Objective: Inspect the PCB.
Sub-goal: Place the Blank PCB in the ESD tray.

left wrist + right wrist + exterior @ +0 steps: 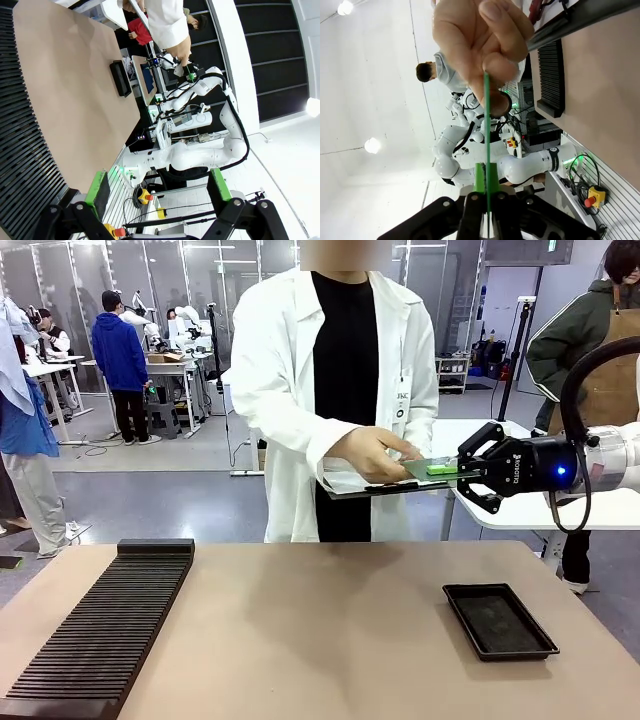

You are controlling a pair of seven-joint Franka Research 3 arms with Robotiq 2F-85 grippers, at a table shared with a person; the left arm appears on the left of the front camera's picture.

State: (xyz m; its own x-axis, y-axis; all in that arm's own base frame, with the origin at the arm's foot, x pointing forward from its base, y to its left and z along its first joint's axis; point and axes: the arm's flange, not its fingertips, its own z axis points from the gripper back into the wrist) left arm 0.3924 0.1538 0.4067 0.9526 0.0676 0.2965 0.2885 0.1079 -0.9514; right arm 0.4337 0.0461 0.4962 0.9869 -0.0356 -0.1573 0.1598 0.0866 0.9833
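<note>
PCB (430, 468) mid-right of frame, in air, near edge clamped in right jaws, far end pinched by person's hand (375, 455). Left jaws wide open, empty. Risk: opposing pulls could flex or drop board.

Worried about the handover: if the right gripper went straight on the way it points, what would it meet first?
The person's hand, pinching the far end of the PCB that the right gripper is shut on. Nothing else seems to lie between.
</note>
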